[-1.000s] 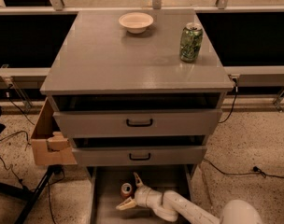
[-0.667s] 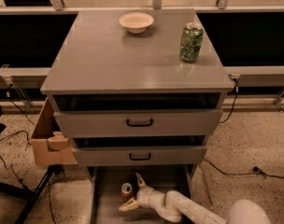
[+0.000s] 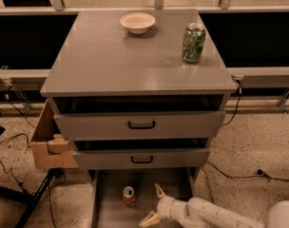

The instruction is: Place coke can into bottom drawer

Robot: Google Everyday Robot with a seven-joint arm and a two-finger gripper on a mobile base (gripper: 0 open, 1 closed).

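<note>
The coke can [image 3: 129, 195], red-orange with a silver top, stands upright on the grey floor of the pulled-out bottom drawer [image 3: 111, 213], left of its middle. My gripper [image 3: 153, 205] is low over the drawer, just right of the can and apart from it. It is open and empty, with one tan fingertip [image 3: 158, 190] up and the other [image 3: 148, 220] down. The white arm runs off to the lower right.
A green can [image 3: 193, 42] and a white bowl [image 3: 137, 22] stand on the cabinet top [image 3: 111, 65]. The two upper drawers with black handles [image 3: 141, 125] are slightly ajar. A cardboard box [image 3: 49, 144] and a tripod leg sit left of the cabinet. Cables lie on the floor.
My gripper has drawn back to the right and toward the camera, away from the can. The can stays standing in the drawer.
</note>
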